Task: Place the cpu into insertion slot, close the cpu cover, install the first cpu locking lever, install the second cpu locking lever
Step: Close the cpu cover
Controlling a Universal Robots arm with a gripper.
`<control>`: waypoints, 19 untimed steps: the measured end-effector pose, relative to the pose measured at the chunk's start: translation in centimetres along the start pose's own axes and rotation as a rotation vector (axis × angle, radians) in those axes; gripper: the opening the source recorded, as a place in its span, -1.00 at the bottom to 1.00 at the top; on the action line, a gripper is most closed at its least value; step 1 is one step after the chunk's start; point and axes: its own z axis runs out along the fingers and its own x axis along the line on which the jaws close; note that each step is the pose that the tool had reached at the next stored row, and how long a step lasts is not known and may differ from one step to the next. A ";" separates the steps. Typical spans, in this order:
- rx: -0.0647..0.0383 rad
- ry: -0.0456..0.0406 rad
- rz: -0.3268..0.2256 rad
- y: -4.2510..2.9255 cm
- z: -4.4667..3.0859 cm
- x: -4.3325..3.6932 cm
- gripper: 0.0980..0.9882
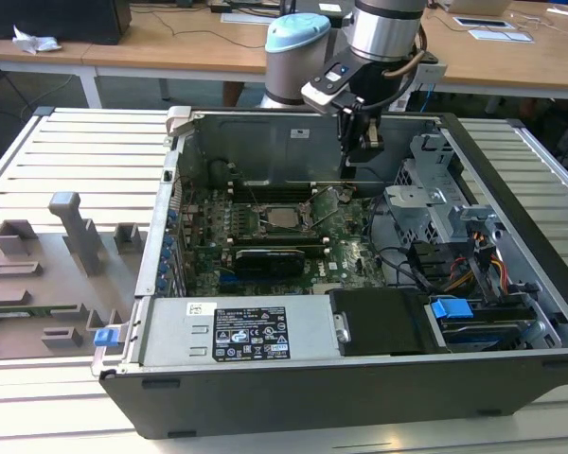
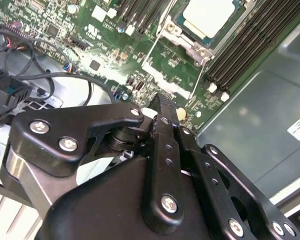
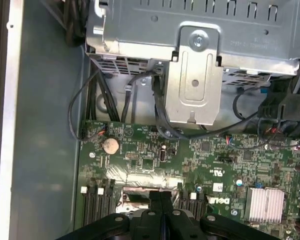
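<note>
The small silver-grey square cpu [image 2: 208, 15] is sitting in the silver-rimmed insertion slot [image 2: 189, 41] — both thin wire locking levers [image 2: 152, 46] are looking unlatched to me — while I'm hovering the black gripper [image 2: 162, 102], closed and empty, nearby.

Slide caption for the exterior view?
Gripper hangs over the board in the open case, cpu seated in the insertion slot.

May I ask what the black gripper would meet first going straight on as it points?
Most likely the green circuit board just beside the silver-rimmed square insertion slot, though depth is unclear.
</note>
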 end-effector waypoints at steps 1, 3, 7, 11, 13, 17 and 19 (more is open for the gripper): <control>0.000 -0.0024 0.000 0.30 -0.02 0.00 -0.98; 0.001 -0.0060 0.000 0.81 -0.03 -0.01 -0.98; 0.001 -0.0086 0.000 1.00 -0.02 -0.01 -0.98; 0.001 -0.0093 0.000 1.13 -0.01 -0.02 -0.98; 0.001 -0.0119 0.000 1.22 -0.01 -0.02 -0.98; 0.001 -0.0138 0.000 1.75 0.02 -0.03 -0.98; 0.001 -0.0147 0.000 1.99 0.06 -0.03 -0.98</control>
